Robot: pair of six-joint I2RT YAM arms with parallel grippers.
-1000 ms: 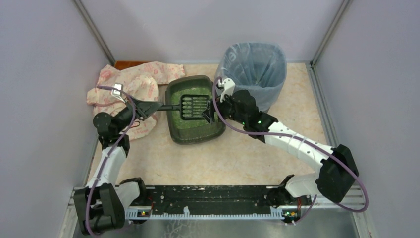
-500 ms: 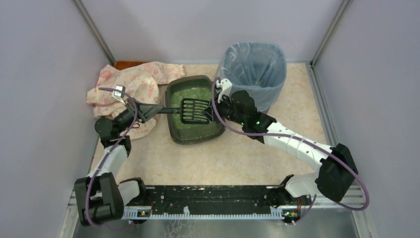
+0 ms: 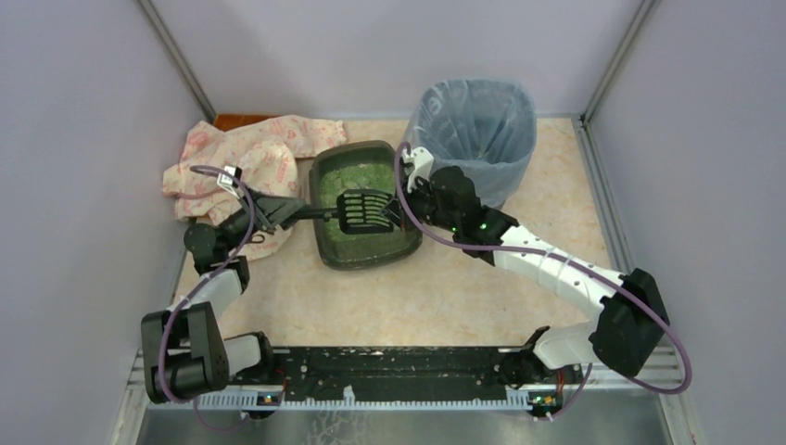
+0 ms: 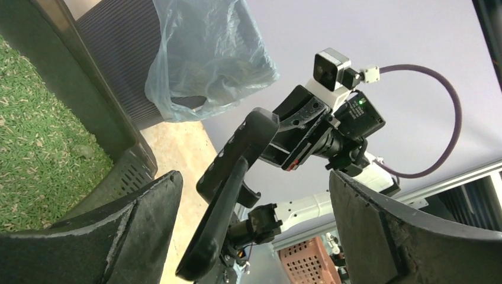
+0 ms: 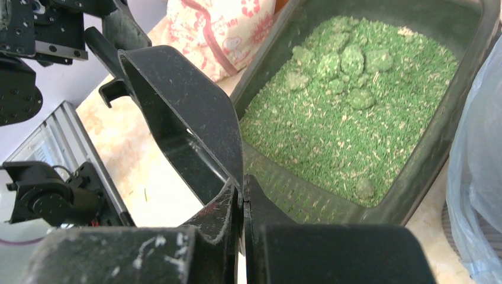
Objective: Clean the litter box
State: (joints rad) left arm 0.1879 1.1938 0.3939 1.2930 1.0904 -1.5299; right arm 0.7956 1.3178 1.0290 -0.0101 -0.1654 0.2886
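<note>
The litter box [image 3: 326, 243] sits mid-table, holding green litter [image 5: 355, 112] with clumps [image 5: 346, 59] at its far end. A black slotted scoop [image 3: 364, 211] lies across it. My right gripper [image 3: 396, 217] is shut on the scoop's right side wall [image 5: 195, 112], the jaws pinched together in the right wrist view [image 5: 242, 194]. My left gripper [image 3: 267, 214] is open at the handle's end. In the left wrist view the handle [image 4: 228, 195] stands loose between the wide-spread fingers [image 4: 148, 213] of the left gripper [image 4: 254, 180], touching neither.
A round bin lined with a blue-grey bag [image 3: 477, 125] stands right behind the litter box, close to my right wrist. A crumpled pink-patterned bag [image 3: 246, 158] lies left of the box, under my left arm. Walls enclose the table on three sides.
My left gripper has opened and let go of the scoop handle. My right gripper has shut on the scoop's side wall. The scoop has shifted slightly toward the near side.
</note>
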